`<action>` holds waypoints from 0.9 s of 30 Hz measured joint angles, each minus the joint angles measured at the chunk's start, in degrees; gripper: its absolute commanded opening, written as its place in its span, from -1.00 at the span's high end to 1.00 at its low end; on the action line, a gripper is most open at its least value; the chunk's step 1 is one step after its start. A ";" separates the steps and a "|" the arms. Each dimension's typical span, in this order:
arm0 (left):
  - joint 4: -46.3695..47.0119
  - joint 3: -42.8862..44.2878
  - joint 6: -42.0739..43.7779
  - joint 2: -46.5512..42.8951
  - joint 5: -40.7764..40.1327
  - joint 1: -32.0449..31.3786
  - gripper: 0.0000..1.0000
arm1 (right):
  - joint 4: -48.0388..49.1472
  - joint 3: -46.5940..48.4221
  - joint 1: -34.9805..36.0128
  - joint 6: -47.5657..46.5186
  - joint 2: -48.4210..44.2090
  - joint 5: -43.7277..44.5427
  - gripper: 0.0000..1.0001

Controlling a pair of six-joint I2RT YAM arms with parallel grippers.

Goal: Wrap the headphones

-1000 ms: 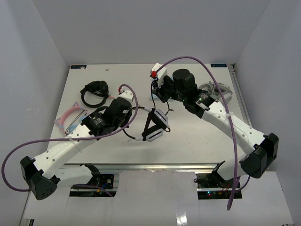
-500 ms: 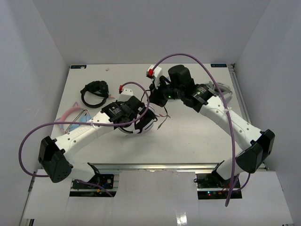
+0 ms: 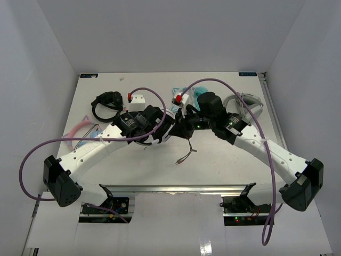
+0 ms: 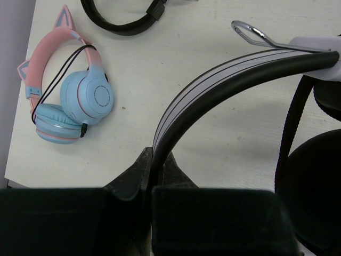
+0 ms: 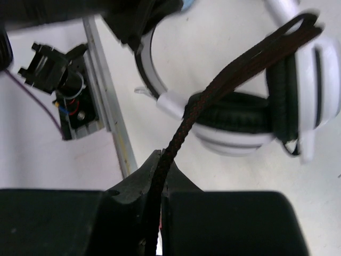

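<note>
Headphones [image 5: 234, 141], white with black padded cups: left end effector [image 4: 151, 178] grips the white headband [image 4: 213, 76], right end effector [image 5: 157, 178] grips the black braided cable [image 5: 213, 92].

Robotics lab test cell: a white tabletop [image 3: 224, 160] sits boxed in by plain pale walls [image 3: 160, 32] on three sides; two white-and-black jointed arms, left [image 3: 90, 152] and right [image 3: 266, 149], stand bolted along an aluminium rail [image 3: 176, 189] at its near edge; purple cables [image 3: 32, 154] loop loose beside them; bare electronics [image 3: 237, 205] show small lit lamps; several headsets are gathered here, among them the headphones [image 4: 224, 63], a pink-and-blue cat-eared pair [image 4: 69, 101] and a black pair [image 3: 106, 104].
</note>
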 measured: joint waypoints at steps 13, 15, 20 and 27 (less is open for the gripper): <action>-2.83 4.81 -2.76 -1.00 0.18 0.34 1.00 | 20.56 -27.03 5.88 10.44 -11.83 7.40 0.84; -3.24 5.08 -2.95 -1.13 0.42 0.32 1.00 | 23.34 -28.89 7.04 11.35 -11.73 8.92 0.82; -3.00 5.44 -3.69 -2.11 1.66 0.37 1.00 | 29.62 -30.98 10.38 11.89 -9.94 13.97 0.76; -1.88 5.34 -5.38 -7.10 2.96 0.35 1.00 | 35.96 -34.43 13.20 11.97 -9.38 22.77 0.70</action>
